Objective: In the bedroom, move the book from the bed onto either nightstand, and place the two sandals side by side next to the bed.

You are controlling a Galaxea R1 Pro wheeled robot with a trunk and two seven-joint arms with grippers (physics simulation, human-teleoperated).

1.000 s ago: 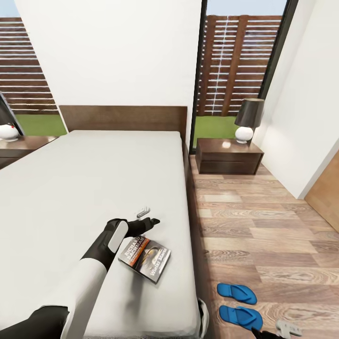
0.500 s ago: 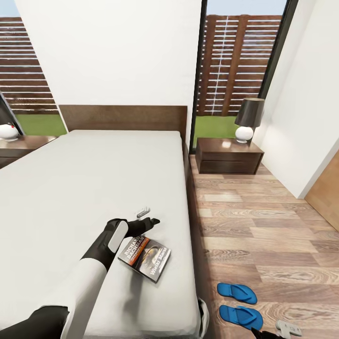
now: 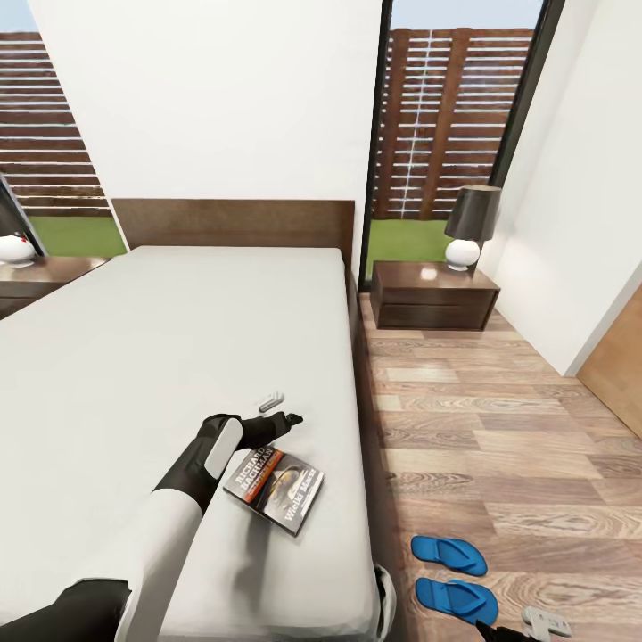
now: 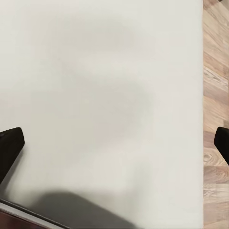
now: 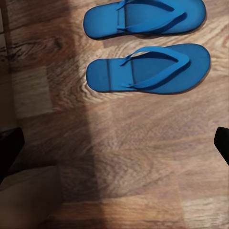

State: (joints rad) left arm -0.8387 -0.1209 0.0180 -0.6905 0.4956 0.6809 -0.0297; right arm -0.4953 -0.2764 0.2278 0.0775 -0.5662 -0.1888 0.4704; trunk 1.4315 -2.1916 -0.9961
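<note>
From the head camera, the bed [image 3: 178, 339] takes up the left and centre, its grey mattress running toward the dark headboard at 12 o'clock. The book [image 3: 275, 489] lies flat on the mattress near the bed's right edge, cover up, tilted so one corner points toward 5 o'clock. The left gripper [image 3: 276, 408] hovers over the mattress just beyond the book, at about 12 o'clock from it, and its two fingers stand spread apart with nothing between them; in the left wrist view the dark fingertips [image 4: 10, 148] sit at opposite sides of the frame over bare mattress, with a strip of wood floor [image 4: 215, 71] alongside. The two sandals [image 3: 453, 575] rest on the floor [image 3: 499, 446] at 4 o'clock from the book, side by side, just beside the bed. The right gripper [image 3: 526, 626] is low at 5 o'clock, near the sandals; the right wrist view shows its fingertips [image 5: 9, 150] wide apart and empty above the planks, with both sandals [image 5: 148, 45] lying parallel ahead of them. A nightstand [image 3: 433, 296] stands at 1 o'clock beside the headboard, carrying a lamp [image 3: 469, 227], and another nightstand [image 3: 36, 278] shows at 10 o'clock.
</note>
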